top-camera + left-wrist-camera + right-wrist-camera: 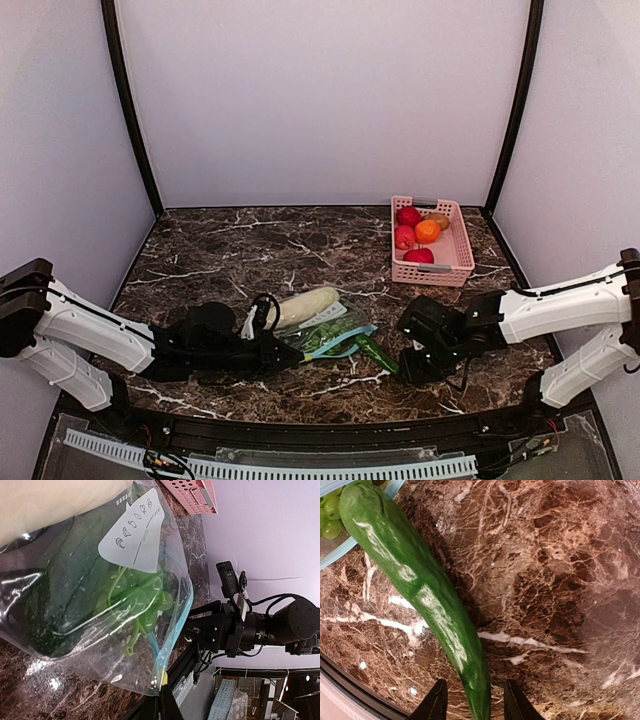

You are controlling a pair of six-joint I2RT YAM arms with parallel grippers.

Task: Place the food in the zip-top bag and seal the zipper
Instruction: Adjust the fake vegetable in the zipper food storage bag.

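Near the front middle of the desk (220, 250), the clear bag (335, 335) lies flat with its teal zipper (352, 343) on the right side. Through the plastic I can see the leafy vegetable (65, 580) and the grapes (142, 602), both inside and under the whitish label (135, 537). The pale gourd (305, 305) lies along the bag's far side and touches it; I cannot tell whether any of it is inside.

My left gripper (296, 352) sits low at the bag's near edge. My wrist view is half filled with plastic, but I can see that it is clenched.

The green pepper (420, 590) rests on the desk just right of the bag, its thick end reaching the zipper beside the grapes. Its thin end points toward my right gripper (476, 700), which is released. The two fingers (437, 702) straddle the pepper's tip, with a gap showing on each side.

Far right on the desk, a pink basket (455, 262) holds red and orange fruit.
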